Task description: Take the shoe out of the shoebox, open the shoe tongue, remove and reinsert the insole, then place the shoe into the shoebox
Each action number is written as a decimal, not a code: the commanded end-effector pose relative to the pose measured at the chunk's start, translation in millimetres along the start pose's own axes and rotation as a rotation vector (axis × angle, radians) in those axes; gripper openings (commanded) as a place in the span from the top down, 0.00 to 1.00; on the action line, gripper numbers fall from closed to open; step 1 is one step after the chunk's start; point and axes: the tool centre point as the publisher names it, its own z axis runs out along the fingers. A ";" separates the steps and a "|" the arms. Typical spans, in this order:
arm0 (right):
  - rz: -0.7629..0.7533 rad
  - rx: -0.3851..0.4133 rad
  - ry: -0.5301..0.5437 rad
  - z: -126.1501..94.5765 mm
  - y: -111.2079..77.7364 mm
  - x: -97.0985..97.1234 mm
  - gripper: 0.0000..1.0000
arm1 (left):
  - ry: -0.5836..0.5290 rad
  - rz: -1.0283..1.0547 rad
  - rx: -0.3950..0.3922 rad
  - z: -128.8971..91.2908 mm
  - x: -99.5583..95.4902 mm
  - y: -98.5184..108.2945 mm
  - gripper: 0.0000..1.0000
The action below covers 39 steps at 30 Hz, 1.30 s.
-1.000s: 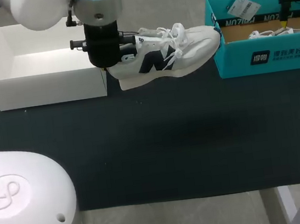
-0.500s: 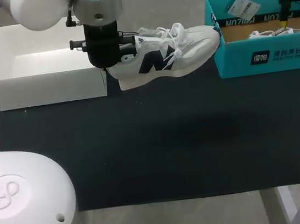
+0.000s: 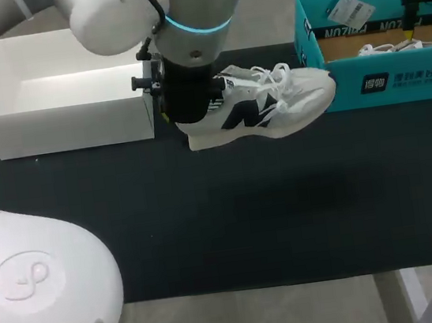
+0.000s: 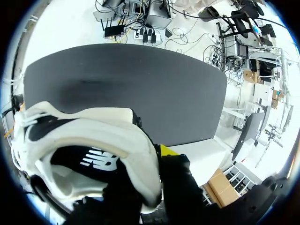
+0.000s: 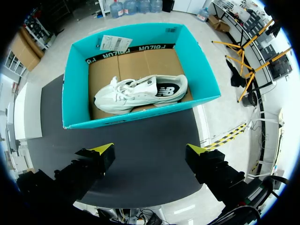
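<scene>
While you check the left arm, note that its pincer [image 4: 152, 161] is clenched on the heel of the white shoe [image 3: 268, 107]. In the left wrist view one yellow fingertip [image 4: 168, 151] presses against the outside of the heel collar. The other finger is hidden inside the shoe. The shoe hangs clear above the dark mat [image 3: 222, 208], lying roughly level with its toe pointing toward the teal shoebox [image 3: 397, 82] and its laces loose on top. You will find it between that shoebox and the white box [image 3: 60, 126], with the toe just beside the shoebox's front wall and the heel near the white box's corner.

Your right pincer [image 5: 150, 159] is released, its yellow tips spread wide, and it hovers above the near side of the shoebox. Below and ahead of it, a second white shoe [image 5: 140, 93] stands upright on the shoebox's cardboard floor. A paper tag [image 5: 115, 42] rests on the far rim.
</scene>
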 end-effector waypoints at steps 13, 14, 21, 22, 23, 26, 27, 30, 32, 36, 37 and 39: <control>0.001 -0.002 0.000 0.1 -0.7 0.0 0.00 | 0.118 0.067 0.011 68.2 -39.6 -35.9 1.00; 0.001 -0.002 0.000 0.1 -0.7 0.0 0.00 | 0.120 0.062 0.011 71.8 -41.0 -36.9 1.00; 0.001 -0.002 0.000 0.1 -0.7 0.0 0.00 | 0.157 0.044 0.040 94.3 -51.0 -45.0 1.00; 0.001 -0.002 0.000 0.1 -0.7 0.0 0.00 | 0.150 0.051 0.054 96.6 -53.0 -46.9 1.00; 0.001 -0.002 0.000 0.1 -0.7 0.0 0.00 | 0.151 0.056 0.057 98.9 -55.2 -48.3 1.00; 0.001 -0.002 0.000 0.1 -0.7 0.0 0.00 | 0.142 0.054 0.076 106.7 -62.7 -51.3 1.00; 0.001 -0.002 0.000 0.1 -0.7 0.0 0.00 | 0.149 0.050 0.079 109.9 -65.8 -52.3 1.00; 0.001 -0.002 0.000 0.1 -0.7 0.0 0.00 | 0.145 0.056 0.087 116.3 -73.3 -57.3 1.00; 0.001 -0.002 0.000 0.1 -0.7 0.0 0.00 | 0.140 0.055 0.091 120.7 -77.1 -61.0 1.00; 0.001 -0.002 0.000 0.1 -0.7 0.0 0.00 | 0.141 0.061 0.106 132.0 -82.5 -67.9 1.00; 0.001 -0.002 0.000 0.1 -0.7 0.0 0.00 | 0.142 0.061 0.107 134.1 -82.9 -69.3 1.00; 0.001 -0.002 0.000 0.1 -0.7 0.0 0.00 | 0.134 0.059 0.111 137.7 -82.2 -71.9 1.00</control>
